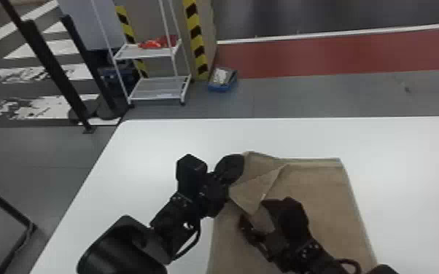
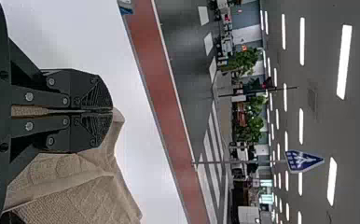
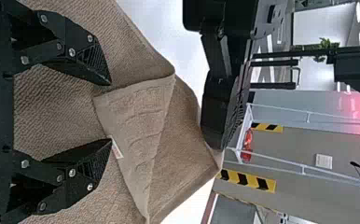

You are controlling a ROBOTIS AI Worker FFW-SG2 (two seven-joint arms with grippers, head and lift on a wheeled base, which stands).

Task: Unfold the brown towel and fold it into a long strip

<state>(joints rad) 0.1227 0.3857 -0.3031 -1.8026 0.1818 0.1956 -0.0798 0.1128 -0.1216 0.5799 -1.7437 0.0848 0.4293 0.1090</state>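
The brown towel (image 1: 317,189) lies on the white table, its far left corner folded over into a loose flap. My left gripper (image 1: 235,169) is at that far left corner; in the left wrist view the fingers of my left gripper (image 2: 112,110) are closed together on the towel (image 2: 66,182). Over the towel, nearer the robot, my right gripper (image 1: 253,215) is beside the flap's tip. In the right wrist view my right gripper (image 3: 110,112) stands open, with the towel's flap (image 3: 136,126) just beyond its fingertips and a small white tag on the flap's edge.
The white table (image 1: 156,142) extends to both sides of the towel. Beyond its far edge stand a white wire rack (image 1: 156,91) and a blue bin (image 1: 222,82) on the floor. Both arms are close together over the towel's left half.
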